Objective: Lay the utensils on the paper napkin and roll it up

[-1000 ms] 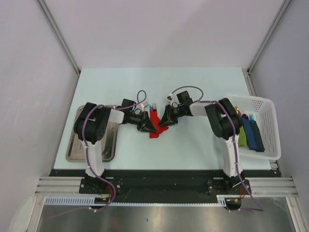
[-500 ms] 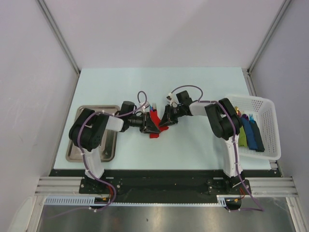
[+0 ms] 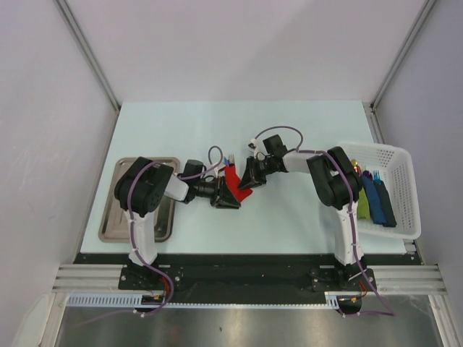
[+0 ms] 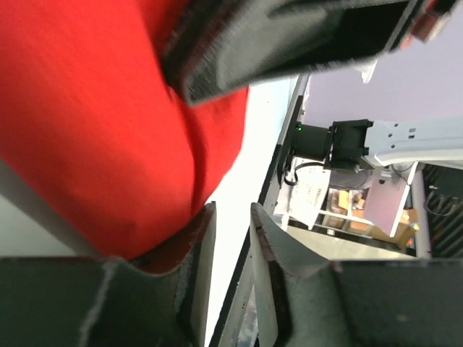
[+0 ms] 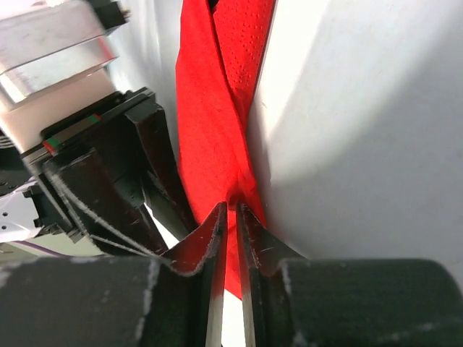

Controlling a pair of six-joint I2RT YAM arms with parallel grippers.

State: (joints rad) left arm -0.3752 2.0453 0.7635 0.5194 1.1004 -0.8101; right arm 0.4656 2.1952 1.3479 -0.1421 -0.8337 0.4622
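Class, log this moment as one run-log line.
left gripper: slightly open, against paper napkin | right gripper: pinching it | utensils: tips showing, far end

Paper napkin (image 3: 231,176) centre — tray (image 3: 108,224) left, basket (image 3: 402,168) right.

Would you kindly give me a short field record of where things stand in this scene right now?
paper napkin: red, partly folded, mid-table
utensils: tips poke out past the napkin's far edge
right hand: pinching a napkin fold
left hand: slightly open, empty, beside the napkin
basket: right table edge, holds napkin rolls
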